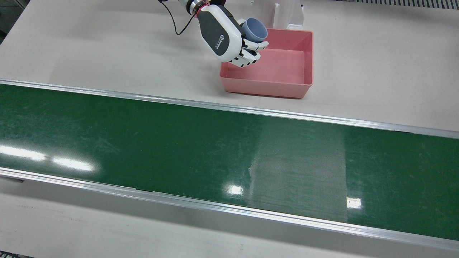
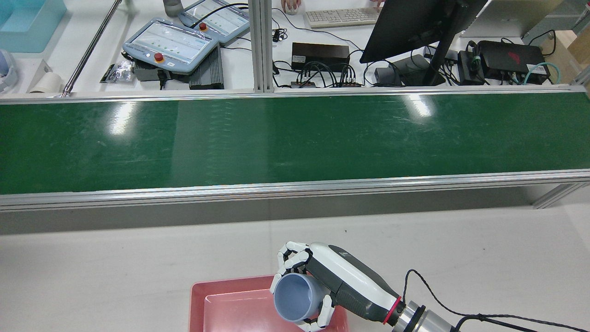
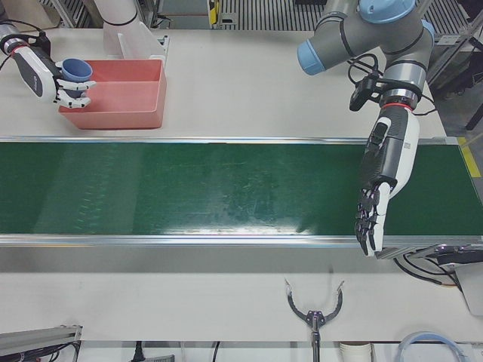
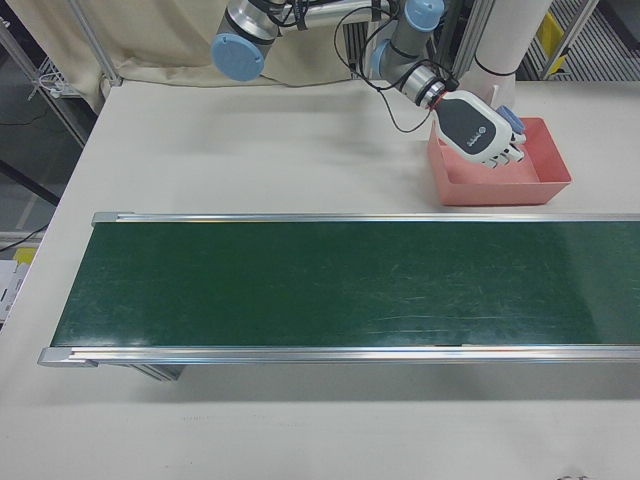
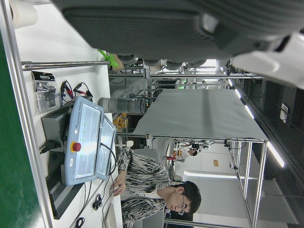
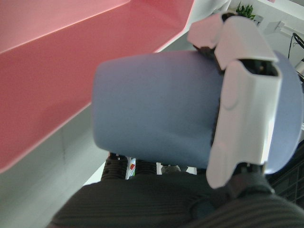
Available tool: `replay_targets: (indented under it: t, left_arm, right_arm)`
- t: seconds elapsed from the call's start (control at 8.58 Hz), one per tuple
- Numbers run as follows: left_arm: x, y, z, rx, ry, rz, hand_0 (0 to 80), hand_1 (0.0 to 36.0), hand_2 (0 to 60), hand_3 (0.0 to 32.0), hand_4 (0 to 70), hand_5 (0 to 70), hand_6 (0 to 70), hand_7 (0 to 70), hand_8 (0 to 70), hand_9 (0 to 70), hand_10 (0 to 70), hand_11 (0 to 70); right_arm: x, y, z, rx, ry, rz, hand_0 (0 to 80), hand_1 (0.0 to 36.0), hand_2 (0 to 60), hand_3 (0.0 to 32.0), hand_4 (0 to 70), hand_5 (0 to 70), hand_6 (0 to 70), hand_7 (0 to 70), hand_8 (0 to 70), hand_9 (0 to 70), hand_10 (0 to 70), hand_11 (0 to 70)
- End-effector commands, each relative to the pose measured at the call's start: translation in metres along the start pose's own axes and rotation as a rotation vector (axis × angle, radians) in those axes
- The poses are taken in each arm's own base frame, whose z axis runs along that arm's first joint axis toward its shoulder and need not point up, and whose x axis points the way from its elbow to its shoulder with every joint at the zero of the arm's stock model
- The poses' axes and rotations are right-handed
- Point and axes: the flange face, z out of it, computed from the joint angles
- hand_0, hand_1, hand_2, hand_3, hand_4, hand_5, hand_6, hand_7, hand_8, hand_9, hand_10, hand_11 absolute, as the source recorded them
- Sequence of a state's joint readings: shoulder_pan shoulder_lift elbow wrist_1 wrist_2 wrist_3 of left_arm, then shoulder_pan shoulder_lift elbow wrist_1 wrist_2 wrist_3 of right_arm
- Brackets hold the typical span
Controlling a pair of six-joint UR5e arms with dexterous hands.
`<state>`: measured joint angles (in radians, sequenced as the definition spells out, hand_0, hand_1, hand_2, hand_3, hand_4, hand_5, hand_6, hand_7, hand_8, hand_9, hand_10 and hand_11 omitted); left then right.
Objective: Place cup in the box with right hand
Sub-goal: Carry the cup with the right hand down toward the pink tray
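The right hand [image 1: 229,34] has the blue cup [image 1: 255,29] wrapped in its fingers [image 1: 255,46], which are curled tight around the cup's side wall. From the front view the cup hangs in the air at the corner of the pink box [image 1: 309,61] nearest the arm, its mouth tipped up and toward the box. It does not look to be touching the box anywhere. The camera on the hand shows the cup's rounded base clear of the pink wall, with table surface showing beneath it, so I'd say it sits over the rim more than over the middle of the floor.

The box stands on the pale table [image 1: 107,53], just behind the green conveyor belt [image 1: 179,143], and I see nothing inside it.

So the picking up and most of the carrying look done. What's left, as I judge it, is a short reach further over the box floor, a lowering, and then letting go. Released where it is now, the cup could catch the near wall and tumble outside.

The left hand [image 3: 375,204] is well apart from all this, hanging over the far end of the belt with its fingers straight, spread a little and pointing out nearly level, holding nothing.
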<state>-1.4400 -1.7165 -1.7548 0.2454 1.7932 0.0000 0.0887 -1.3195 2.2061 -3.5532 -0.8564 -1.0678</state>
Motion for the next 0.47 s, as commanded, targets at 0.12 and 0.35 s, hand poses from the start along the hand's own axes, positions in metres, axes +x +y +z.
replay_targets:
  t: [0.12, 0.35]
  left_arm:
    - [-0.001, 0.000, 0.000, 0.000, -0.001, 0.000, 0.0, 0.0, 0.0, 0.0, 0.0, 0.0, 0.0, 0.0, 0.0, 0.0, 0.0, 0.0]
    - [-0.001, -0.001, 0.000, 0.001, -0.001, 0.000, 0.0, 0.0, 0.0, 0.0, 0.0, 0.0, 0.0, 0.0, 0.0, 0.0, 0.0, 0.0]
  right_arm:
    - [0.001, 0.006, 0.003, -0.016, -0.009, 0.016, 48.6, 13.3, 8.0, 4.0, 0.0, 4.8, 0.8, 0.0, 0.3, 2.7, 0.0, 0.0]
    - [-0.016, 0.014, 0.000, -0.034, -0.034, 0.041, 48.7, 9.2, 0.0, 4.2, 0.0, 4.5, 1.1, 1.8, 1.3, 4.2, 0.0, 0.0]
